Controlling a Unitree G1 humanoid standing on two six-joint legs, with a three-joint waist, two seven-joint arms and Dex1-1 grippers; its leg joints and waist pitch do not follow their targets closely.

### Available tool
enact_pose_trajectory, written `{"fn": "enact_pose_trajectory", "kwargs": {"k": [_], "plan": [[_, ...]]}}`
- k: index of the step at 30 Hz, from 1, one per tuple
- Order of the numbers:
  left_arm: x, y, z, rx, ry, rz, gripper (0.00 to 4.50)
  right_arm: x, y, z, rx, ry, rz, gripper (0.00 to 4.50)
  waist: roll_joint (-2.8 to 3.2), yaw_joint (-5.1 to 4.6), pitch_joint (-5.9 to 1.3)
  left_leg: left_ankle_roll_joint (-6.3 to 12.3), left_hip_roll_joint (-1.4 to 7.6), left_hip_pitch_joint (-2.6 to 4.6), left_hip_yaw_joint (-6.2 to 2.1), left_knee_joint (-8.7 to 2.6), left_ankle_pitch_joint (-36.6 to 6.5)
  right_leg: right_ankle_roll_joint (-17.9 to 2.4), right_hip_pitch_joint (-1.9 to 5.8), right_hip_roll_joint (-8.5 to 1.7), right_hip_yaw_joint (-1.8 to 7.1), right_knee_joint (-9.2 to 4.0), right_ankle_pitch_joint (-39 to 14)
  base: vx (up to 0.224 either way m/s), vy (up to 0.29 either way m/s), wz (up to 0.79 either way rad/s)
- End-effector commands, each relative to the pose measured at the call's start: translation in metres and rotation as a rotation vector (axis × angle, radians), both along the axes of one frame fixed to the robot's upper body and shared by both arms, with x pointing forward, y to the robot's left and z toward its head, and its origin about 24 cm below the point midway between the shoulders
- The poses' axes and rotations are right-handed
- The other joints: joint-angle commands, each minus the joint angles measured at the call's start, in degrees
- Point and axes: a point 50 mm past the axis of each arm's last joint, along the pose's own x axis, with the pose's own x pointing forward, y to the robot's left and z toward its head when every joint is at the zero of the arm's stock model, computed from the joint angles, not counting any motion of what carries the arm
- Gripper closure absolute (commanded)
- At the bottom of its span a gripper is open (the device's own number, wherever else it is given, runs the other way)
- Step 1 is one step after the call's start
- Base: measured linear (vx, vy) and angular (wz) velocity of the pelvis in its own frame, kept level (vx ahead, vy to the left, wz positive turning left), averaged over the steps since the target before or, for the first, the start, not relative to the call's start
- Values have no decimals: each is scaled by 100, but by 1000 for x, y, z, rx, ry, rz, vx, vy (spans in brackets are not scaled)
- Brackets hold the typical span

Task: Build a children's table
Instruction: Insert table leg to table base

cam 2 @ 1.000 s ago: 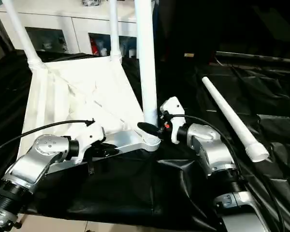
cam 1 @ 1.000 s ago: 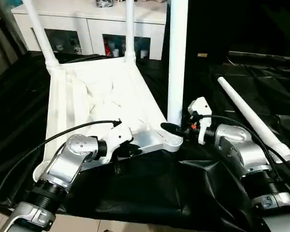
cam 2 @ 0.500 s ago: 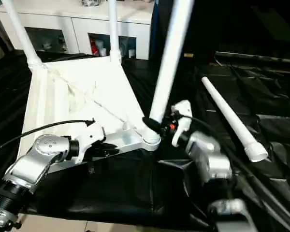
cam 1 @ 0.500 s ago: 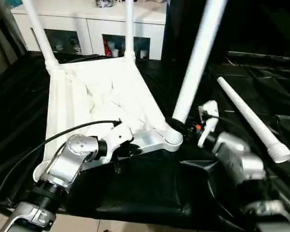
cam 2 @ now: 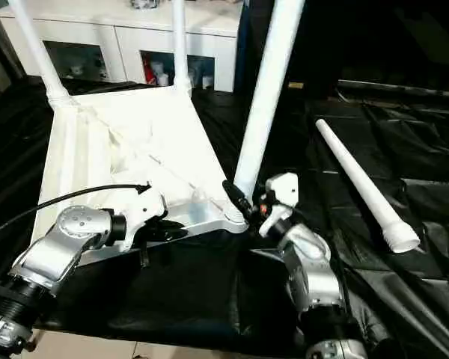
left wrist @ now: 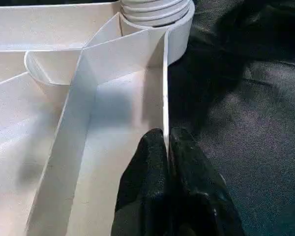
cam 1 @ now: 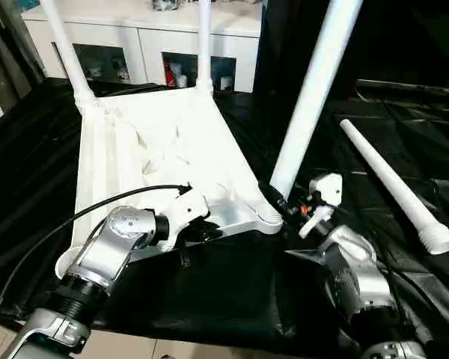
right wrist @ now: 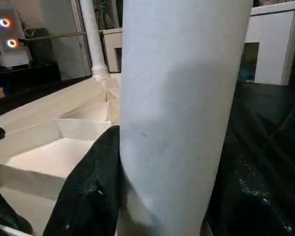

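Gripping low, near its threaded end, suits the long leg [cam 1: 314, 90] best: hollow-looking smooth plastic, probably light but slippery and levering hard from the tip, it leans right out of the near-right socket [cam 1: 268, 217], the right gripper [cam 1: 283, 207] closed around its base. The tabletop [cam 1: 157, 157] lies ribs-up on black sheeting [cam 1: 232, 292], stiff and thin-walled, the left gripper [left wrist: 167, 147] pinched almost shut on its near rim. Two legs stand in the far sockets; a fourth [cam 1: 396, 187] lies to the right.
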Motion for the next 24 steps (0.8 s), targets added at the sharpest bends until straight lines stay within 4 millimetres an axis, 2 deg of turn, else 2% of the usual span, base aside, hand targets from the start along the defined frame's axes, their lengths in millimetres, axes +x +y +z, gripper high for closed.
{"fn": "enact_pose_trajectory", "kwargs": {"k": [1,4,7,10,13,24], "plan": [[9,2,18,-28,-84,0,450,-10,-24,-28,-59,135,-100,260,18,-29,-280,25,487,69,-170,-590,-1288,-1449,157,-492,344,-507,-743,0,0,0],[9,3,18,-27,-84,1,450,-11,-29,-27,-63,128,-102,260,27,-12,-283,116,484,58,-166,-582,-1130,-1465,174,-501,342,-503,-711,0,0,0],[10,3,18,-25,-86,1,450,-11,-32,-25,-68,124,-84,260,36,-6,-282,113,490,61,-168,-590,-1163,-1461,175,-498,336,-509,-772,0,0,0],[10,4,18,-21,-88,2,450,-13,-36,-23,-107,135,9,260,33,2,-291,152,482,67,-157,-580,-1150,-1471,189,-476,332,-505,-652,0,0,0],[10,5,18,-19,-90,2,450,-17,-41,-21,-149,146,93,260,22,19,-306,294,474,38,-151,-547,-865,-1524,221,-489,328,-470,-270,0,0,0],[10,5,18,-14,-89,-7,450,-12,-45,-5,-223,179,266,261,8,34,-324,436,469,46,-143,-511,-673,-1641,232,-478,299,-455,-178,0,0,0]]}}
